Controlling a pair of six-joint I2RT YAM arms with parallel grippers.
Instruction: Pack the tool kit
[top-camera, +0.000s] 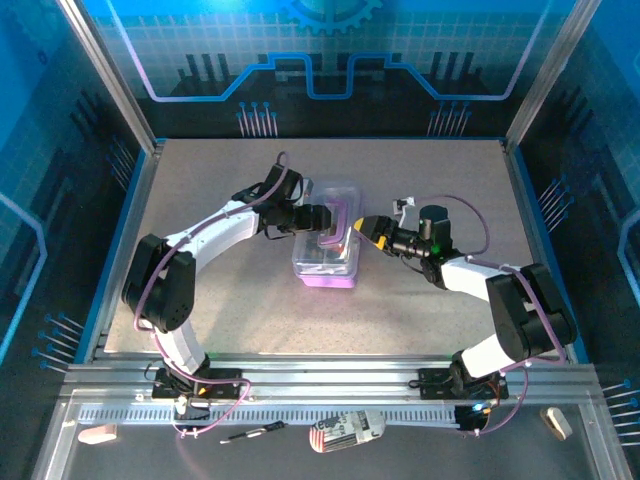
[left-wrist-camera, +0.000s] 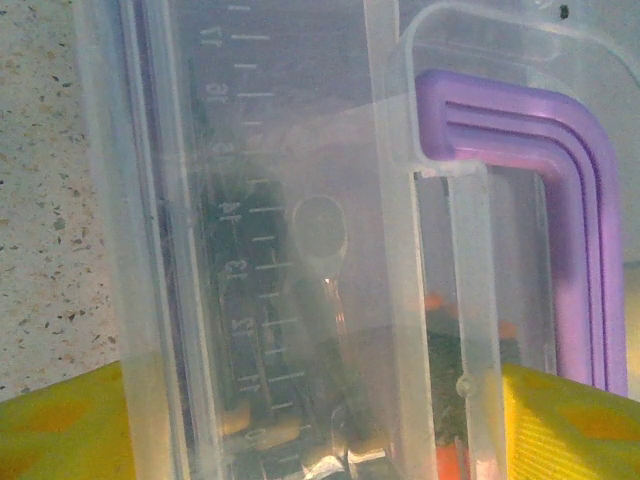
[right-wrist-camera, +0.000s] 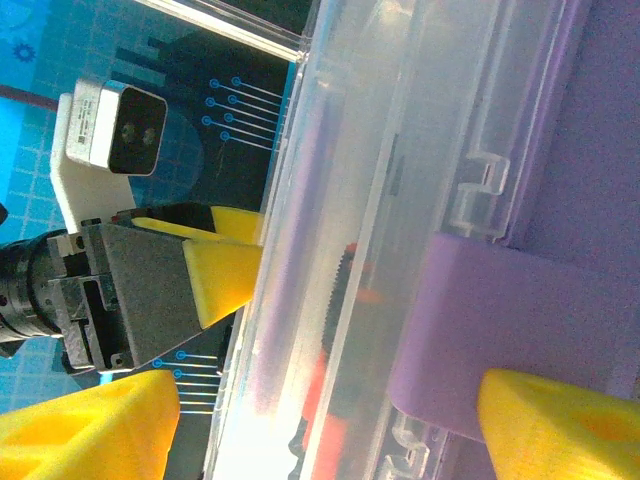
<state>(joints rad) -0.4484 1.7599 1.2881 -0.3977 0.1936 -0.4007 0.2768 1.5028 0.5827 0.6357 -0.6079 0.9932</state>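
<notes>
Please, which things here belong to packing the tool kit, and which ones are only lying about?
For the job: tool kit, left gripper, right gripper.
Lying about, on the near rail: thin dark tool, crumpled packet, pale block at left, pale block at right.

Two black-and-white arms (top-camera: 215, 230), purple cables (top-camera: 486, 232) (yellow finger pads (right-wrist-camera: 90, 430))

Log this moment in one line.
tool kit: on table, screwdrivers inside | left gripper: straddling it, grip unclear | right gripper: straddling opposite side, grip unclear
</notes>
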